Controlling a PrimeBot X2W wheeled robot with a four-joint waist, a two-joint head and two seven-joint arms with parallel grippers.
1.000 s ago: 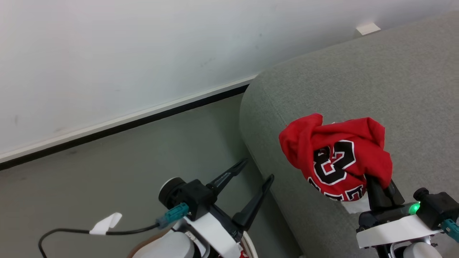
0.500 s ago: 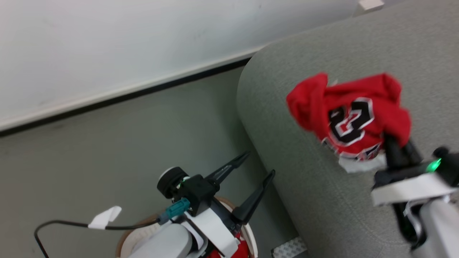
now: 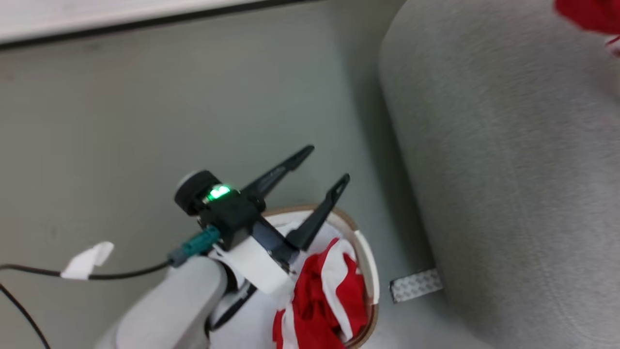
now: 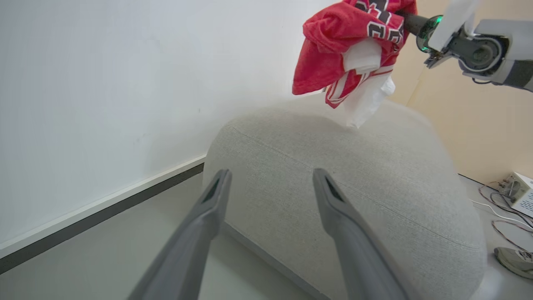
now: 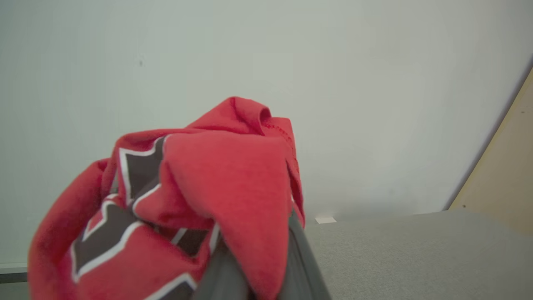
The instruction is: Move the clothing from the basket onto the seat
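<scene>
The red jersey [image 4: 333,46] with black-and-white letters hangs in the air above the grey seat [image 4: 354,179]. My right gripper [image 4: 406,21] is shut on it. A white cloth [image 4: 366,91] dangles from the same bundle. In the right wrist view the jersey [image 5: 200,187] drapes over one dark finger [image 5: 302,266]. In the head view a corner of the jersey [image 3: 586,14] shows at the top right. My left gripper [image 3: 327,163] stands open and holds nothing, over the far rim of the cream basket [image 3: 363,252]. A red garment with white trim [image 3: 319,300] lies in the basket.
The basket stands on the grey floor right beside the seat [image 3: 508,169]. A grey patterned strip [image 3: 416,285] lies at the seat's foot. A black cable with a white tag [image 3: 87,259] trails left. A shoe [image 4: 514,258] and a white box with wires [image 4: 520,191] lie beyond the seat.
My right gripper carried the jersey farther up and over the seat. The head camera tilted down, so the basket came into view and the jersey slid to the top right corner.
</scene>
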